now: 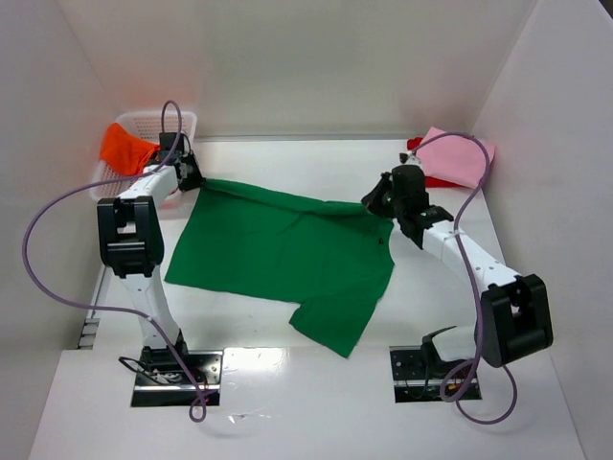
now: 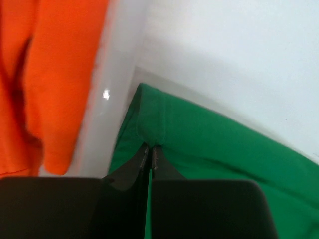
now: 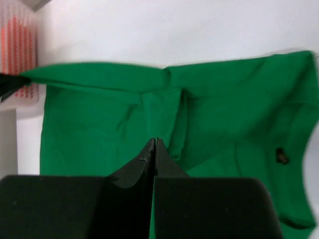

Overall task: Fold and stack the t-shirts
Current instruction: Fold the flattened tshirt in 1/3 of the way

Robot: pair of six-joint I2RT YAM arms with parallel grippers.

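green t-shirt (image 1: 278, 254) lay spread out, its far edge pulled taut from both ends, likely to flatten it for folding. orange t-shirt (image 1: 124, 149) sat in basket (image 1: 182, 120); pink t-shirt (image 1: 458, 156) at far right. left gripper (image 2: 150, 149) and right gripper (image 3: 154, 144) were each clenched on green cloth. small dark tag (image 3: 282, 157): too blurred to read.

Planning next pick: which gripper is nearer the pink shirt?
Right: the right gripper is just short of the pink shirt; the left gripper is far off, by the basket.
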